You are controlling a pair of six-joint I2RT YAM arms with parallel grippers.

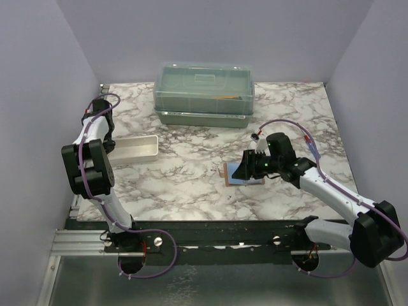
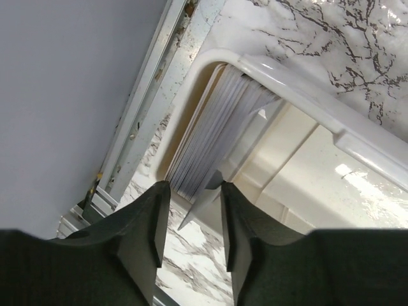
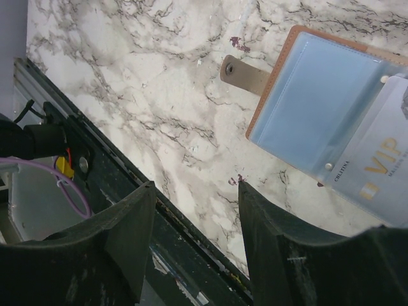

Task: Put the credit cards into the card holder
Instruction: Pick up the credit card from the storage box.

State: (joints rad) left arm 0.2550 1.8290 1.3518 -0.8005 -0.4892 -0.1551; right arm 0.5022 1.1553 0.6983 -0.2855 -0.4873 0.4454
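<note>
Since the credit cards (image 2: 213, 127) stand on edge in a packed row at one end of the white tray (image 2: 306, 95), the pick falls to my left gripper (image 2: 194, 220). It hangs right at that end, fingertips just short of the row, jaws parted by a narrow gap, a tilted card's end between them.

- The row lies straight ahead, a little right of the gap.
- Card edges run away from me, up and to the right in the left wrist view, so the faces sit roughly in line with my finger pads, not across them.
- Judgement: the gap looks too narrow for the whole row but enough for one card or a few. I would have to ease forward over the near edge to get more of that card between the jaws.
- The tray wall hugs the row's left side and could foul that finger.

The card holder (image 1: 245, 172) lies open and flat on the desk (image 1: 191, 172), well apart from the tray, under my right gripper (image 3: 197, 236). That gripper is part open and empty.

- The holder sits ahead and to the right of it, bluish pockets up, snap tab (image 3: 245, 74) sticking out on the near-left side.
- A pale VIP card (image 3: 382, 166) lies at the holder's right side. I cannot tell if it is tucked into the sleeve.

My right arm is nearer the holder and my left arm nearer the cards, so any card must cross the desk between them.
</note>
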